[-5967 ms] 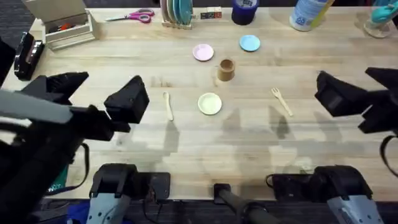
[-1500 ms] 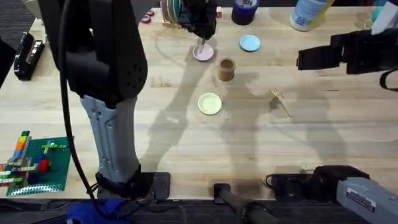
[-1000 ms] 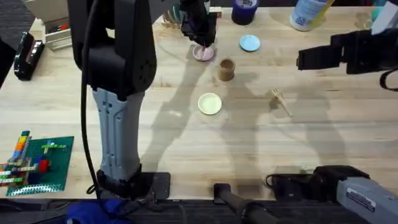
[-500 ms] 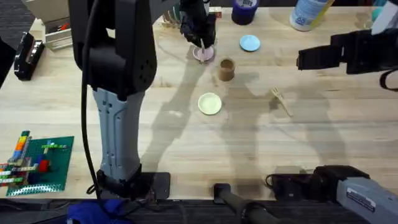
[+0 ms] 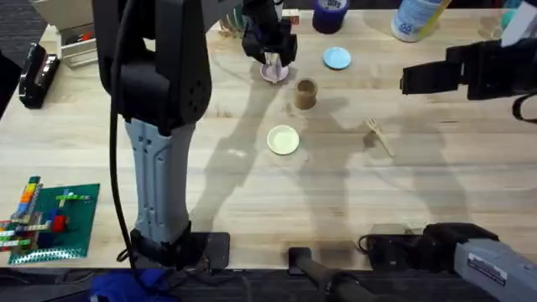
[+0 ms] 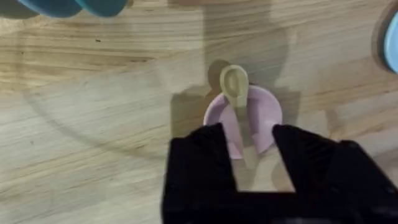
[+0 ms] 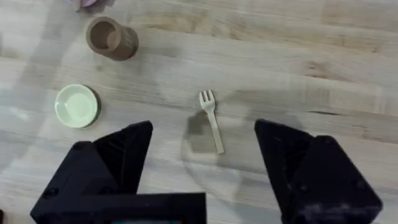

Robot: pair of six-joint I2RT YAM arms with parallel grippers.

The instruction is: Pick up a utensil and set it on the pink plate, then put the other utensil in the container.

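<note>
The pale cream utensil lies across the pink plate, its rounded end over the plate's rim. My left gripper hovers open just above it, with the handle loose between the fingers. From overhead, the left gripper is at the pink plate, far across the table. The tan wooden fork rests on the table right of the brown container. My right gripper hangs open above the fork, apart from it. The container stands upright.
A pale yellow plate sits near the table's middle and a light blue plate lies right of the pink one. A dark blue tape roll, a plate rack and a bottle line the far edge. A brick baseplate lies front left.
The utensil, six seconds ago on the table left of the yellow plate, now lies on the pink plate. My left gripper has moved lower and is opening. The right arm holds still.
</note>
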